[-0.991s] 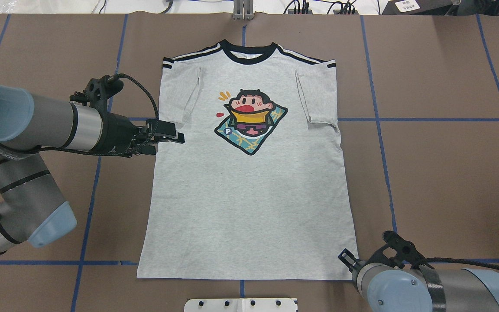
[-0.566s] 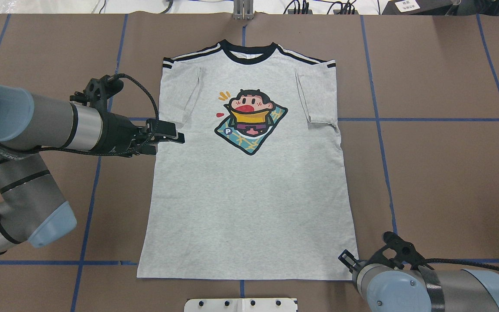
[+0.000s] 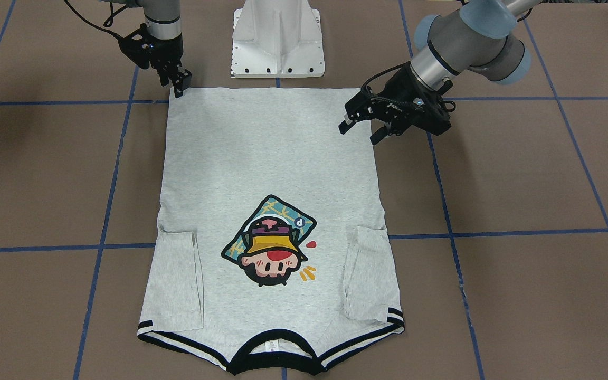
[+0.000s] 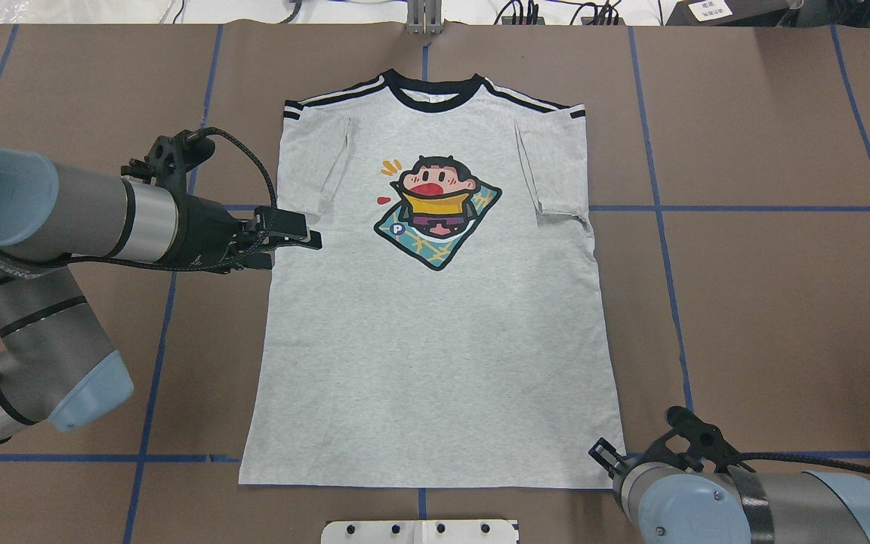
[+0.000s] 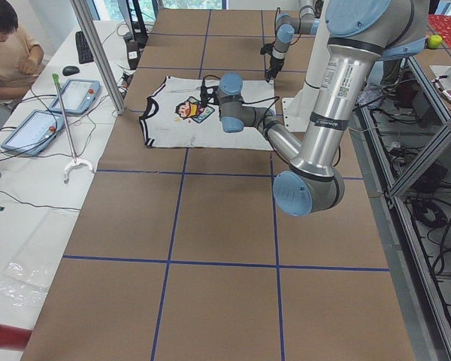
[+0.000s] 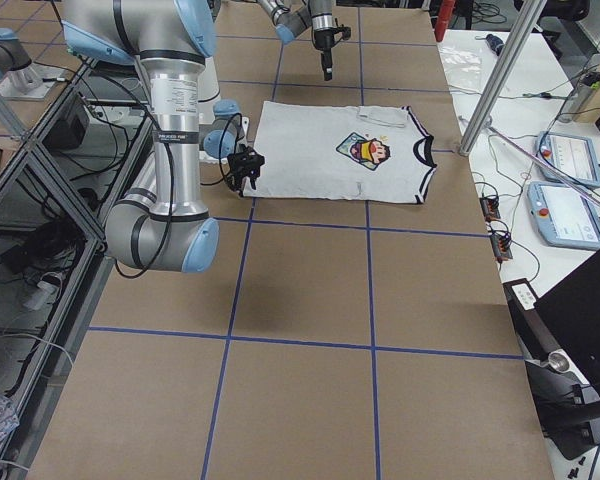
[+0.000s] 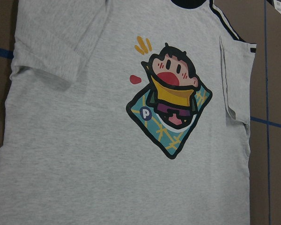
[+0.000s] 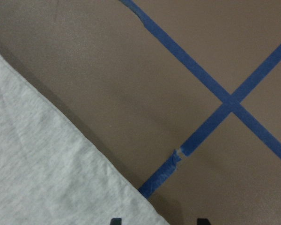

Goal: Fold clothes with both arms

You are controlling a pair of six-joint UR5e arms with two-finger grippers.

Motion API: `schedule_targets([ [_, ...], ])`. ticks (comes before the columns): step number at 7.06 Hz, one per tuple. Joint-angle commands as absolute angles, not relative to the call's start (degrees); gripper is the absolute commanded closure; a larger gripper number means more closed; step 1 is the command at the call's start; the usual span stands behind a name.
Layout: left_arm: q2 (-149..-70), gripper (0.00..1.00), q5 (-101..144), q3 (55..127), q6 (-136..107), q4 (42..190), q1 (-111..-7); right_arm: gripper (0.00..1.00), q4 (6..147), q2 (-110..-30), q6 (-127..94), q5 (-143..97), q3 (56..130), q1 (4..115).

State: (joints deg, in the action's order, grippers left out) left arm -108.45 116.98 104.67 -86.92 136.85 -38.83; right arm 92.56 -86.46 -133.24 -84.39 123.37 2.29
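The left gripper [image 3: 358, 134] and right gripper [image 3: 181, 87] are hovering spread and empty at the flat T-shirt's [image 3: 267, 158] side edge and hem corner, likely lining up fold grasps.

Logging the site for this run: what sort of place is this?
Probably a robotics lab workcell: a brown table gridded with blue tape, teach pendants on a side desk, and an aluminium post beside it.

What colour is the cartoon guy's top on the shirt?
The top is yellow; the exterior front-facing view shows it best.
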Motion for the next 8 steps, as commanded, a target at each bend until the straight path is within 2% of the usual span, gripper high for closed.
schedule_targets([
  [1, -108.5, 0.01, 117.0, 104.7, -86.9, 136.8, -38.8, 0.4, 92.5, -86.4, -133.2, -84.4, 123.1, 2.2],
  [4, -108.5, 0.01, 117.0, 104.8, -86.9, 136.9, -38.8, 0.43, 92.1, -86.0, -133.2, -84.4, 122.3, 1.9],
  [5, -108.4, 0.01, 117.0, 104.9, -86.9, 136.8, -38.8, 0.53, 92.1, -86.0, -133.2, -84.5, 122.3, 1.9],
  [6, -108.4, 0.01, 117.0, 104.9, -86.9, 136.9, -38.9, 1.0, 92.1, -86.0, -133.2, -84.5, 122.6, 1.9],
  [8, -108.4, 0.01, 117.0, 105.4, -86.9, 136.8, -38.9, 1.0, 92.0, -85.8, -133.2, -84.7, 123.3, 1.9],
])
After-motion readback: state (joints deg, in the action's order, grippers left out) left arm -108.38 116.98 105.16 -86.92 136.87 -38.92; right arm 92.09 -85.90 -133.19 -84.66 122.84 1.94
